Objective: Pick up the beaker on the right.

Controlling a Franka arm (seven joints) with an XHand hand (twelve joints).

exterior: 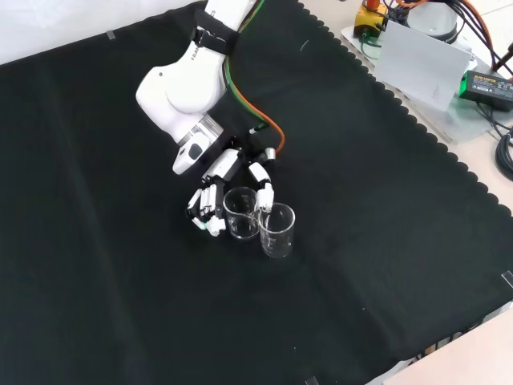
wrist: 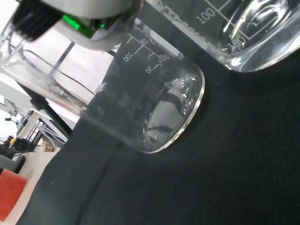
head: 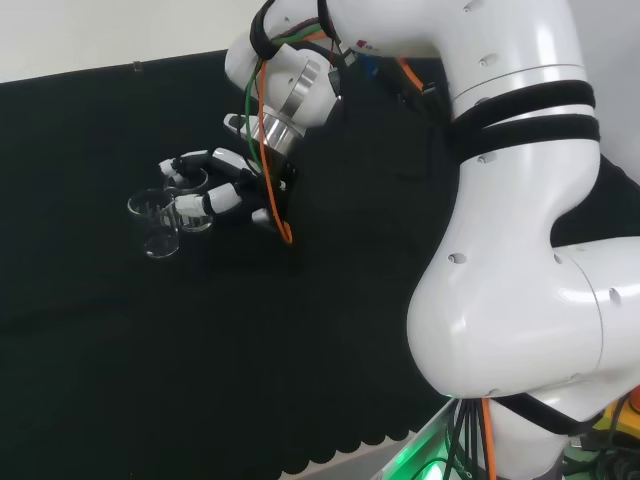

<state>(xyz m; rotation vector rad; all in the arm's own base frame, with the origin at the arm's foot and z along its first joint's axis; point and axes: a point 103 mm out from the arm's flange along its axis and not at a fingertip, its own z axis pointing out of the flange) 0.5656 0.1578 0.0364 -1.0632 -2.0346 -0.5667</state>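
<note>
The clear beaker (exterior: 240, 213) stands on the black cloth (exterior: 385, 241) inside the hand (exterior: 215, 188), whose fingers curl around its sides. A second beaker (exterior: 277, 230), just past the fingertips, stands close beside it. Both carry white graduation marks, 100 and 50 among them.

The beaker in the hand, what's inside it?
The beaker the hand curls round looks empty: clear glass, black cloth showing through. Fingers cover part of its wall.
</note>
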